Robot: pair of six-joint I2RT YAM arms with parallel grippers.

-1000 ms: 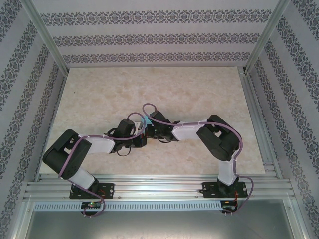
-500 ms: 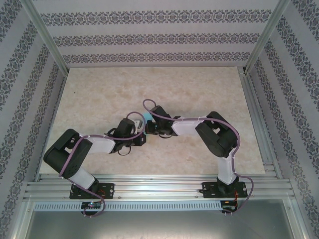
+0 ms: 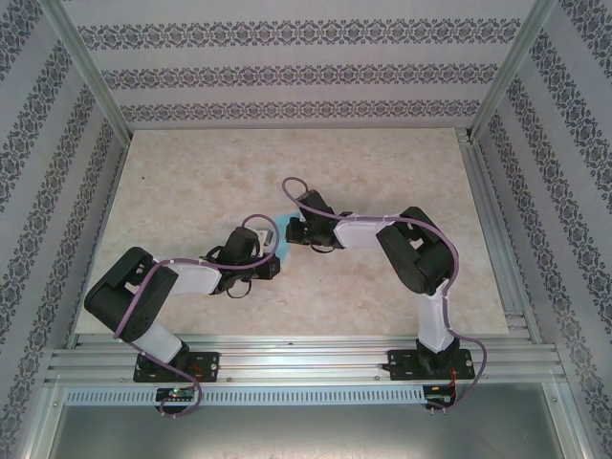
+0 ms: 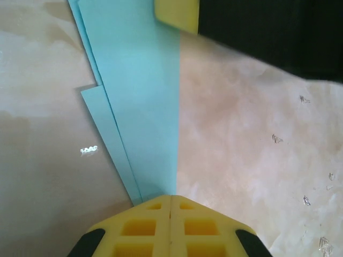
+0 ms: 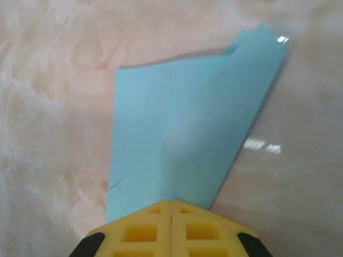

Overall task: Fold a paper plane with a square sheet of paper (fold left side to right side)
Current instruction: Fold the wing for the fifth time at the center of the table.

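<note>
The folded sheet of thin turquoise-blue paper [image 4: 144, 107] is laid lengthwise between the clenched left gripper [image 4: 170, 197] and the clenched right gripper [image 5: 170, 202], one end touched by each.

The right gripper [image 5: 171, 204] has its yellow fingers pressed together at the bottom edge, pressing and sliding along the turquoise paper [image 5: 187, 128]. The paper fans away in creased layers toward the upper right, its right layer lifted, over the pale marbled table [image 5: 53, 80]
</note>
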